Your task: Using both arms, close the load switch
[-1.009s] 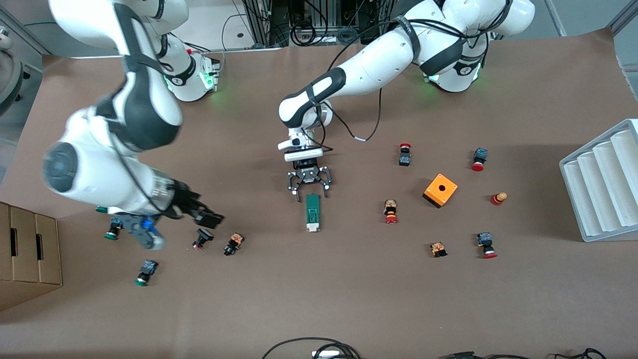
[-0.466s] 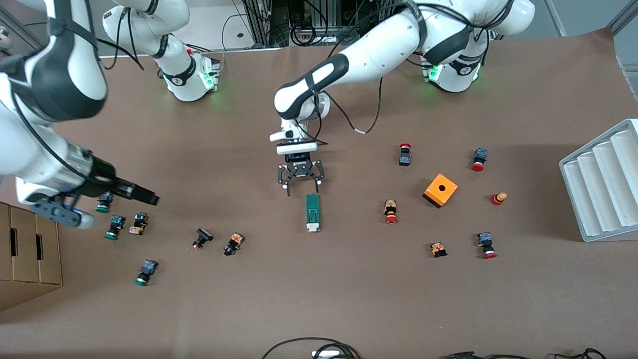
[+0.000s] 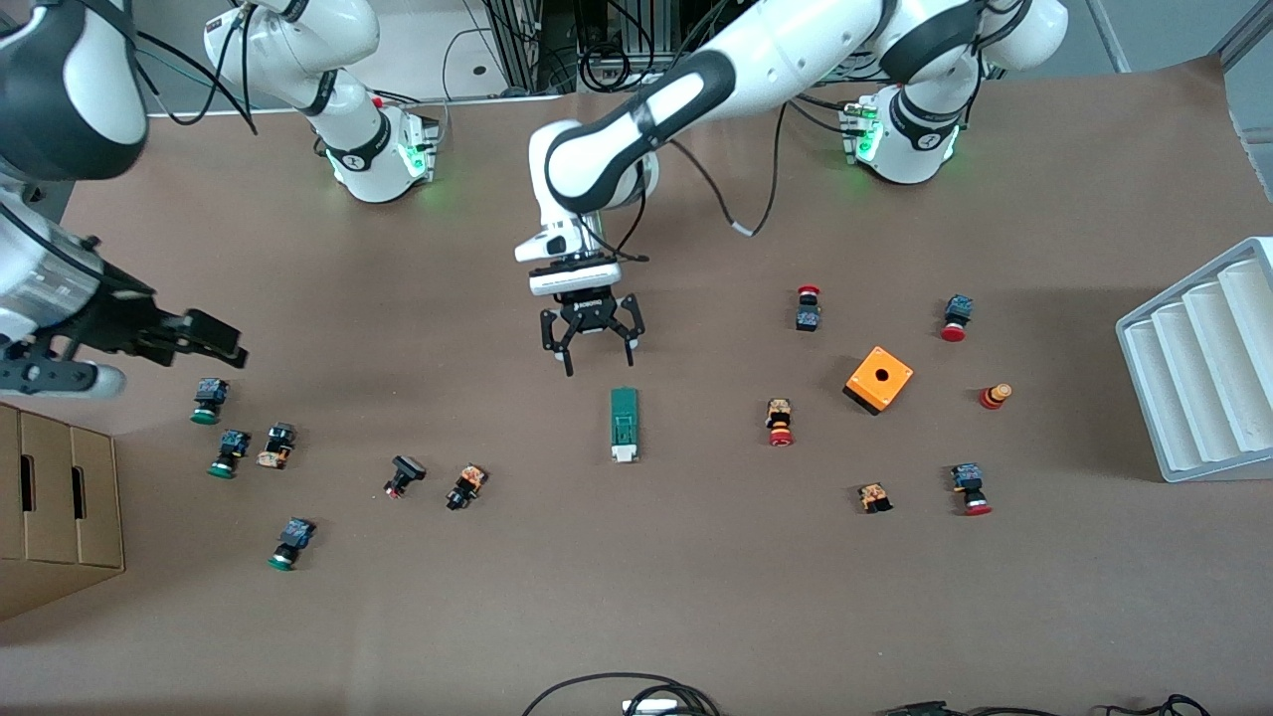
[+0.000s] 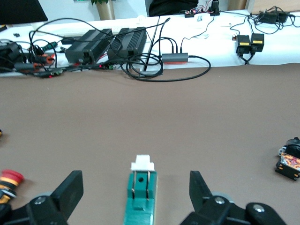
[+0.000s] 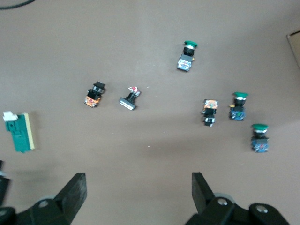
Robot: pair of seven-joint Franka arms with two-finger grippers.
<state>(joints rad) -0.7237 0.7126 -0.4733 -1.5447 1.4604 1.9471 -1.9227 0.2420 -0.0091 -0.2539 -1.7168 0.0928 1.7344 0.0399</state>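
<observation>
The left gripper [image 3: 589,343] hangs spread wide at the switch's [image 3: 624,424] 12 o'clock. The right gripper [image 3: 214,338], wide too, is over the table at 9 o'clock.

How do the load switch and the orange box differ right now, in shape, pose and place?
The load switch is a long narrow green block with a white tab at the end nearer the front camera; the orange box is squat and squarish with a dark hole on top. The switch lies flat, lengthwise toward the camera; the box sits turned cornerwise. The box lies toward the left arm's end of the table. Both rest untouched on the table.
</observation>
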